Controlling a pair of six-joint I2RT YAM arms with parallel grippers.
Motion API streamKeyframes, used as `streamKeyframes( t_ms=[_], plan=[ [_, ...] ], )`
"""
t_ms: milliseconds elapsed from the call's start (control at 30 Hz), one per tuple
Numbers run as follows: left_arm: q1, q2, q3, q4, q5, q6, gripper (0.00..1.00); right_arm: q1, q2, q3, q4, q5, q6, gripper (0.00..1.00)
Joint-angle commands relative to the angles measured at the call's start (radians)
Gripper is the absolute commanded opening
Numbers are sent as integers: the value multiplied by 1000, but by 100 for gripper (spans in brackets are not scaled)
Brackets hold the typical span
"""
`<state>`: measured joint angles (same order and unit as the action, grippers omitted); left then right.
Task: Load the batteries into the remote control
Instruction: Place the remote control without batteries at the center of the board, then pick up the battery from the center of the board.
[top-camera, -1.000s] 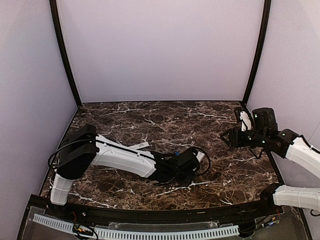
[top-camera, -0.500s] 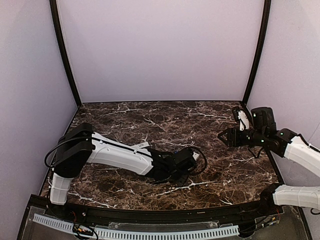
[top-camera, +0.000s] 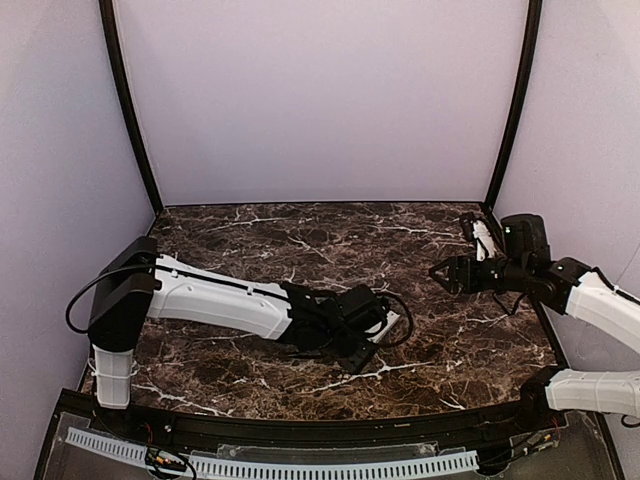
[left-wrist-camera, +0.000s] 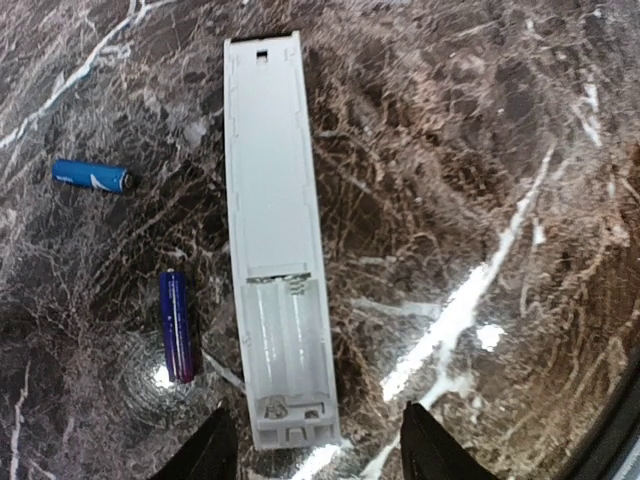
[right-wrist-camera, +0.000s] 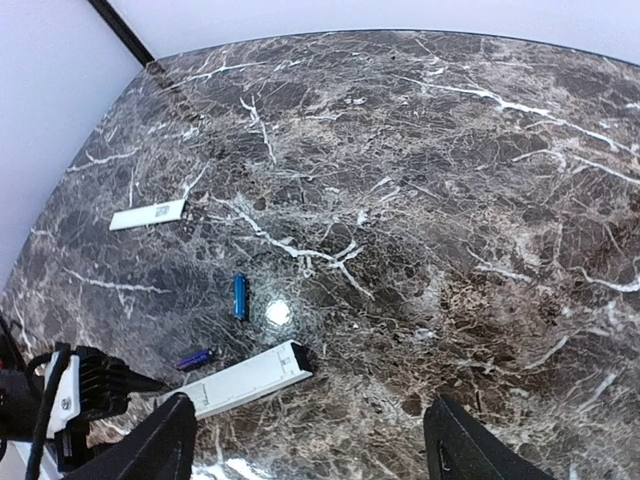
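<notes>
The white remote control (left-wrist-camera: 272, 230) lies face down on the marble. Its battery compartment (left-wrist-camera: 286, 338) is open and holds nothing. It also shows in the right wrist view (right-wrist-camera: 250, 378). Two blue batteries lie loose to its left, one (left-wrist-camera: 92, 176) farther off and one (left-wrist-camera: 176, 325) beside the compartment. The right wrist view also shows these two batteries, one (right-wrist-camera: 240, 296) and the other (right-wrist-camera: 194, 358). My left gripper (left-wrist-camera: 320, 460) is open just above the compartment end, a finger on each side, holding nothing. My right gripper (right-wrist-camera: 310, 450) is open and empty, high at the right (top-camera: 445, 273).
A small white rectangular cover piece (right-wrist-camera: 148, 213) lies flat toward the far left of the table, hidden behind the left arm (top-camera: 285, 291) in the top view. Lilac walls and black corner posts enclose the marble top. The left arm stretches low across the front.
The left arm has drawn back to the left and its gripper has shifted slightly back over the remote's end. The right gripper has drifted a little left and up. The batteries and remote have not moved.
</notes>
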<state>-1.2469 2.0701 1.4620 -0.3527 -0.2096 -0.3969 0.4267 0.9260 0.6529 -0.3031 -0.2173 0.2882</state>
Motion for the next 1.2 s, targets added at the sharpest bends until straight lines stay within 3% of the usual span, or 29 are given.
streamKeyframes(
  t_ms=[0,200,633,1167],
  plan=[
    [39,-142,28,-80,78,44,58,-9,15,-6,52,-14,7,84],
    [150,-220,-47,-91,87,42,51,-23,27,-8,80,-125,-32,89],
    [180,-76,14,-119,176,113,32,-115,142,-34,126,-255,-29,78],
    [207,16,90,-126,221,135,27,-134,337,-54,288,-388,-16,65]
  ],
)
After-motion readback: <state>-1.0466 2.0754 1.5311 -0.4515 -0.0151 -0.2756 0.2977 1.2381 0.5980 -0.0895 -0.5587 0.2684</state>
